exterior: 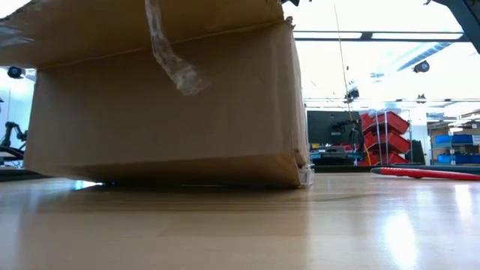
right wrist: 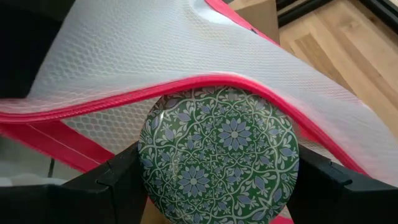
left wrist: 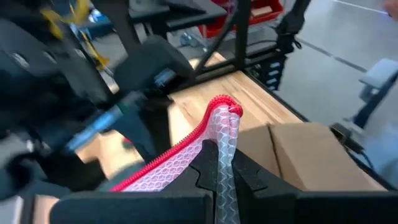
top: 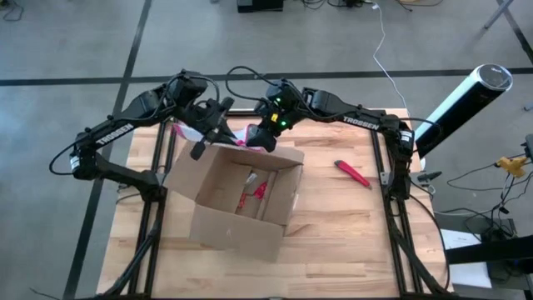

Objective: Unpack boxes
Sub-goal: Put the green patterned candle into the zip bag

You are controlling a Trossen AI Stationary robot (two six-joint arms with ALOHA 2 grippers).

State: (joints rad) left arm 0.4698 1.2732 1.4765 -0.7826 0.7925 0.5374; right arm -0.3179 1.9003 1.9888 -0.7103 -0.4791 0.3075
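A large brown corrugated cardboard box [top: 241, 196] sits open on the pale wooden table [top: 333, 242], flaps spread, a loose strip of clear tape [exterior: 169, 52] dangling down its near wall. Something red and white lies inside on its floor. Both dark arms meet just beyond the box's far rim. The left gripper [left wrist: 225, 177] is pinched tight on the edge of a translucent white mesh pouch with a pink zip border [left wrist: 205, 143], holding it up above the box's far flap. The right gripper [right wrist: 217, 171] is clamped around a round flat tin with a green and blue floral pattern [right wrist: 217, 152], which sits right at the pouch's pink-edged mouth. Off to the right, well clear of the box, a red-handled cutter [top: 353, 172] lies on the table.
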